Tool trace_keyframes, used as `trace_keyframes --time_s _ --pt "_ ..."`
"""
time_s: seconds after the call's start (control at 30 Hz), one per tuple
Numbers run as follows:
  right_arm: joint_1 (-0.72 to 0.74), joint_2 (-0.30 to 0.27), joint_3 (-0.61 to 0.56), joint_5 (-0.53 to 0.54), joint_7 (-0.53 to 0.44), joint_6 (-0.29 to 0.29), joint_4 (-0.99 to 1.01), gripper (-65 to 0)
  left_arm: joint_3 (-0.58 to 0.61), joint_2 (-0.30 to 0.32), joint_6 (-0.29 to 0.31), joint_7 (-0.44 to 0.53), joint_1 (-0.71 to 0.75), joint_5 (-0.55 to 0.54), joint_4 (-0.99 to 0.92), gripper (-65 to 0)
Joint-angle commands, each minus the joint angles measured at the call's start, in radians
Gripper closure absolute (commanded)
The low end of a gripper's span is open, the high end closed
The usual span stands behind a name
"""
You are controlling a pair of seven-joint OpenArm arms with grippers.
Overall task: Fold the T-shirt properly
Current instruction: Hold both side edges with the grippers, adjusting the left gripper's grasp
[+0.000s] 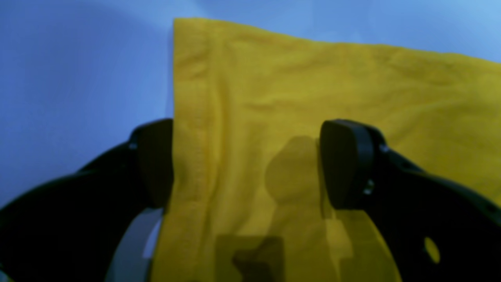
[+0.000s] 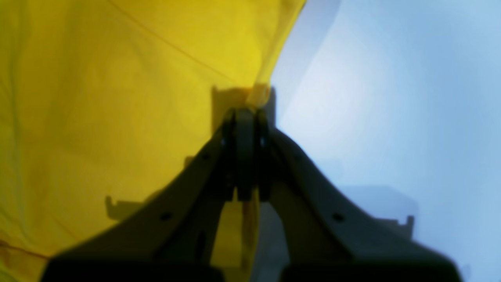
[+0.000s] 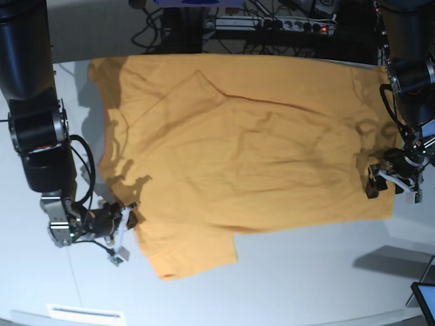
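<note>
The T-shirt (image 3: 238, 156) is spread out flat on the white tabletop (image 3: 306, 278), between the two arms. The right end effector (image 2: 246, 113) is closed on the edge of the T-shirt near a sleeve, and a small fold of cloth is pinched between its fingers. The left end effector (image 1: 246, 164) is held wide open, with the hemmed edge of the T-shirt lying between its two pads (image 1: 344, 164).

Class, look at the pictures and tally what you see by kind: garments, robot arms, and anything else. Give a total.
T-shirt: 1
Robot arms: 2, left and right
Table: 1
Power strip: 1
Total: 5
</note>
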State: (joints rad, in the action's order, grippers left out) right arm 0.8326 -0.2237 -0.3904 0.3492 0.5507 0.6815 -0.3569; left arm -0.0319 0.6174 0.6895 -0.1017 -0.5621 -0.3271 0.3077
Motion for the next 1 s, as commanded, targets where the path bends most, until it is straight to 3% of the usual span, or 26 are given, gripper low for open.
trace_keyframes --time_s 0.0,0.37,0.53,0.97 --pt "0.023 -0.016 0.0 -0.017 0.022 -0.001 -0.008 -0.3 0.0 0.019 0.009 0.006 -0.022 -0.011 0.015 -54.9" --pt "0.021 -0.018 0.0 -0.017 0.022 -0.001 -0.008 -0.3 -0.012 0.058 0.009 0.018 -0.029 -0.011 0.015 -54.8" --pt "0.021 -0.012 0.0 -0.017 0.022 -0.001 -0.008 -0.3 -0.006 0.077 -0.104 0.056 -0.023 -0.007 0.015 -54.8" --pt "0.02 -0.016 0.0 -0.017 0.036 -0.001 -0.008 -0.3 0.002 0.043 -0.096 0.058 -0.022 -0.004 0.015 -54.8"
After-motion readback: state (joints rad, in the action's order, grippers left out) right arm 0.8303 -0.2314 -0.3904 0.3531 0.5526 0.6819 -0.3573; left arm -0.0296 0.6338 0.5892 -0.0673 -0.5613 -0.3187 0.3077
